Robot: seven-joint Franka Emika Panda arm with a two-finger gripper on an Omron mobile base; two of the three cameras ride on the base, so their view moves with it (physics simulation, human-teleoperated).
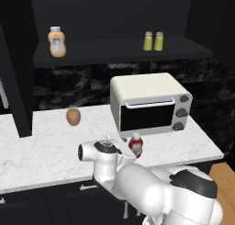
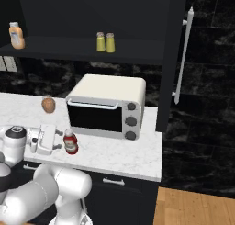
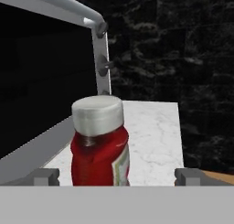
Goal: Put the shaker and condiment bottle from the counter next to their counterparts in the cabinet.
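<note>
Your gripper [image 3: 116, 176] is spread wide, grasping nothing; the bottle [image 3: 100, 145] at 12 o'clock looks light, slick; take its waist

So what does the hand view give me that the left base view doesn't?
Hand view alone: the open pincer with a fingertip either side of the condiment bottle, and the bottle's pale label.

Left base view alone: the cabinet shelf with the orange squeeze bottle and two yellow-green shakers, plus a brown egg-shaped thing on the counter.

Both: the red, white-capped bottle standing upright on the marble counter in front of the toaster oven.
</note>
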